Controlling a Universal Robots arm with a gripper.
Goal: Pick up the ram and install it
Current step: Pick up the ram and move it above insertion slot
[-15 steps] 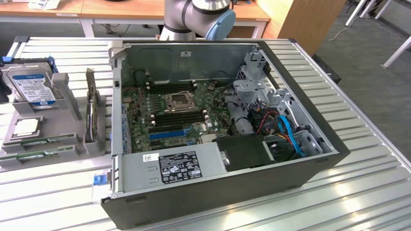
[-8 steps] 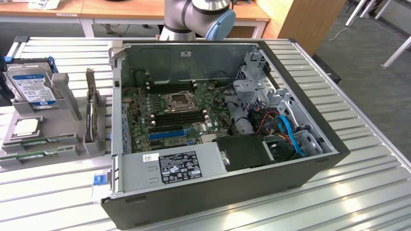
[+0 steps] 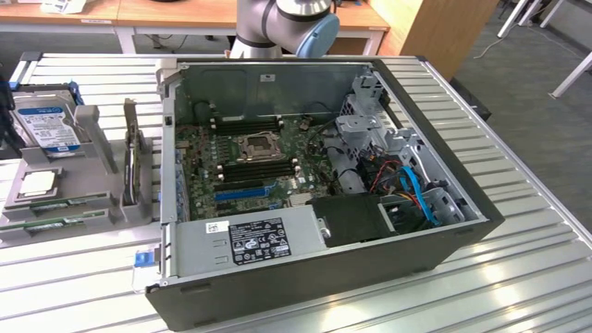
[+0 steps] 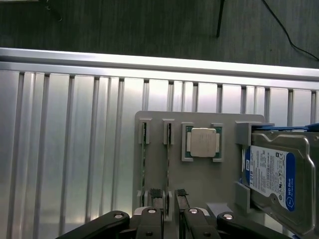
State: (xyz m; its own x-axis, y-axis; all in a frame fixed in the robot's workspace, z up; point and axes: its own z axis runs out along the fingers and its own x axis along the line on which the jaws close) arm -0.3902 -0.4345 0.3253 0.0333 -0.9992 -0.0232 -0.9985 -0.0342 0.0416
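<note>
Wrist view: looks down on a grey holder [image 4: 199,191] lying on the slatted metal table [image 4: 75,149]. In it, side by side, sit two green sticks on edge, a square silver processor [image 4: 203,142] and a blue-labelled hard drive [image 4: 271,174].
Exterior view: takes in the open computer case [image 3: 324,291] on the same table, its motherboard [image 3: 249,173] exposed and a labelled power supply [image 3: 249,239] along the near edge. The holder lies by the case on the exterior view's left, with a grey expansion card [image 3: 132,166] standing upright in it. A part of the arm [image 3: 287,24] rises behind the case.
The ram [image 4: 168,159]: in its holder slot, the stick just beside the processor; in the exterior view it is the green strip [image 3: 72,203] below the processor.
Other ram stick [image 4: 143,159]: in the next slot, farther from the processor.
Hand [image 4: 168,195]: partly open, holding nothing. The two fingertips [image 4: 157,194] frame one end of the ram, one on each side.
Contact: none, though how high the tips sit above the stick cannot be judged.
</note>
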